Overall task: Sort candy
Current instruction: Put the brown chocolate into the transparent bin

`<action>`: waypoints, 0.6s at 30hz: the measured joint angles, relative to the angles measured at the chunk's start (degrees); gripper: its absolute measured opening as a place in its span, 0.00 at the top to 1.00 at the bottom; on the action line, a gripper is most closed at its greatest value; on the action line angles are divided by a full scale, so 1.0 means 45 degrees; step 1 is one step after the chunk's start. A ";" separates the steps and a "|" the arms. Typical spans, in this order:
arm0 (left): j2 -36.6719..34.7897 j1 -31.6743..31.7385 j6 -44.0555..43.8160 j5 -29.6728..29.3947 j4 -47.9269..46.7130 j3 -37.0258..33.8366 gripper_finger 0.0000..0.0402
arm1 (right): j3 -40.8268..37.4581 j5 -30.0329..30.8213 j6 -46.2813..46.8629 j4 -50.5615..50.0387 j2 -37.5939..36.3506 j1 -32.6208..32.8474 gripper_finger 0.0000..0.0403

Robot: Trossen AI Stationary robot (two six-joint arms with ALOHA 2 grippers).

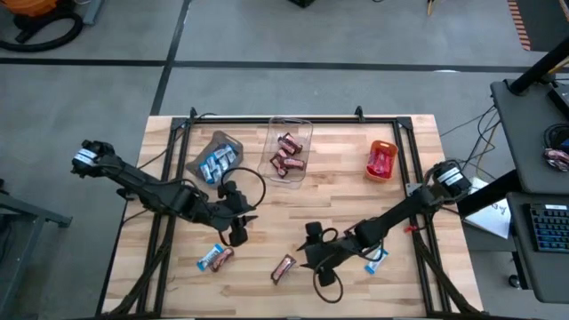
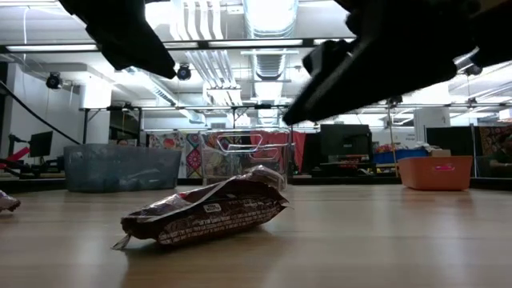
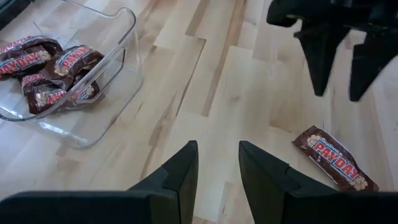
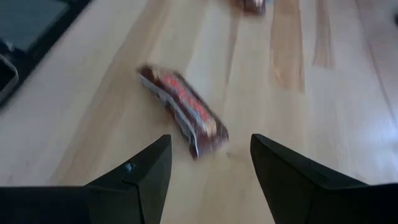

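A dark brown wrapped candy bar (image 1: 283,267) (image 4: 183,112) lies flat on the wooden table near its front edge. My right gripper (image 4: 211,140) (image 1: 305,259) stands open just right of it and above the table, the bar ahead of its fingers. My left gripper (image 3: 217,146) (image 1: 238,233) hangs open over bare wood left of centre, nothing between its fingers. A blue-and-white bar and a brown bar (image 1: 214,258) lie side by side at the front left. Another blue-and-white bar (image 1: 375,260) lies under my right arm.
Three bins stand along the far half of the table: a grey one (image 1: 218,158) with blue-and-white bars, a clear one (image 1: 305,133) (image 3: 127,37) with brown bars, an orange one (image 1: 382,160) with red bars. Bare wood lies between the bins and the loose bars.
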 joint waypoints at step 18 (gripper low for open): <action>0.0000 0.0000 -0.0005 -0.0010 -0.0005 0.0000 0.75 | 0.0005 -0.0026 -0.1846 0.4515 0.2108 -0.0267 0.47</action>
